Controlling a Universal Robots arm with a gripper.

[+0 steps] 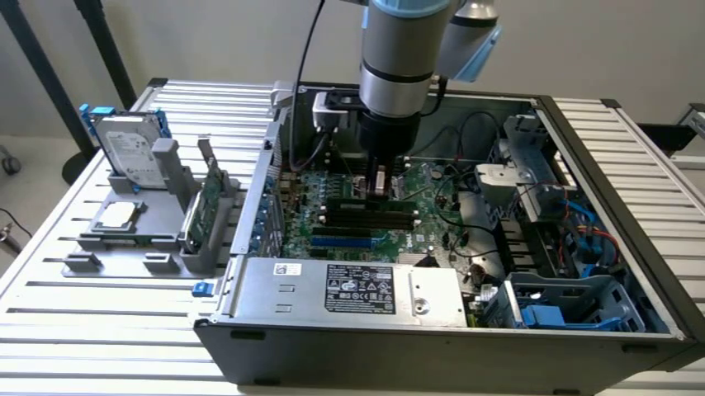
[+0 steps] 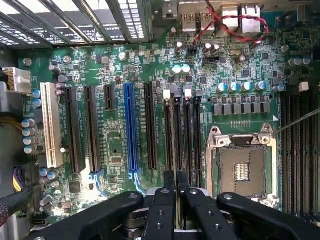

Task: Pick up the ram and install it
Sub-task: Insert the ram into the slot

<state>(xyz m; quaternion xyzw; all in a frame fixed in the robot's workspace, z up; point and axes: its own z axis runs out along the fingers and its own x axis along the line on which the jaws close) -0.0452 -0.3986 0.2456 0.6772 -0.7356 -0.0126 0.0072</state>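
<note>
My gripper [image 2: 176, 181] hangs low inside the open computer case [image 1: 617, 148], right over the black memory slots [image 2: 187, 135] of the green motherboard [image 2: 115, 125]. Its two fingertips [image 2: 169, 182] stand pressed close together. Between them runs a thin dark strip, the ram [image 2: 176, 162], seen edge-on and lined up along one slot. In the exterior view the gripper [image 1: 381, 188] reaches down from the arm to just above the slots [image 1: 369, 216], and the ram sticks out on both sides of the fingers there.
The CPU socket [image 2: 243, 167] lies beside the slots, and long expansion slots, one blue [image 2: 131, 127], lie on the other side. The power supply [image 1: 352, 289] and blue drive cage [image 1: 573, 305] line the case's near side. A grey fixture [image 1: 144, 223] holds a hard drive [image 1: 132, 153] and a green card [image 1: 201, 210].
</note>
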